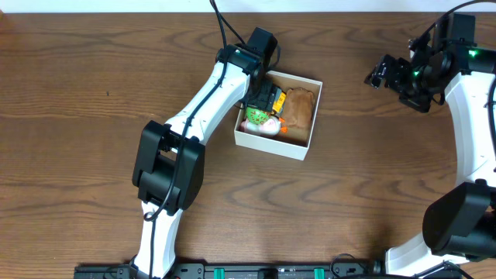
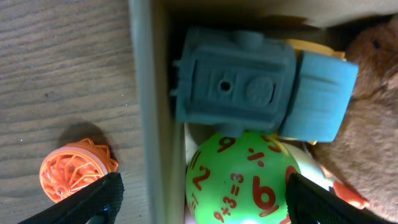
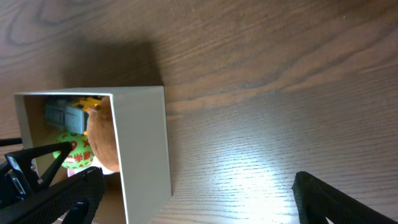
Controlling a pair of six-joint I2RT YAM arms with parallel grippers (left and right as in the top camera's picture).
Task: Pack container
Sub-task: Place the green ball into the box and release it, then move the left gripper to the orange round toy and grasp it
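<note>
The container [image 1: 304, 145] is a shallow white-walled box slightly right of the table's middle back. It holds a brown plush toy [image 1: 301, 107], a green numbered ball [image 1: 254, 116], a grey-blue blocky toy [image 2: 249, 81] and small orange bits. My left gripper [image 1: 260, 94] is open and empty. In the left wrist view [image 2: 202, 199] its fingers straddle the box's left wall [image 2: 152, 124] and the green ball [image 2: 242, 177]. An orange lattice ball [image 2: 74, 171] lies on the table just outside that wall. My right gripper [image 1: 381, 75] is open and empty, far to the box's right.
The right wrist view shows the box's white outer wall [image 3: 143, 143] and bare wooden table [image 3: 261, 93] between the right gripper's wide-apart fingers [image 3: 196, 186]. The left arm [image 1: 205, 97] reaches over the table from the front left.
</note>
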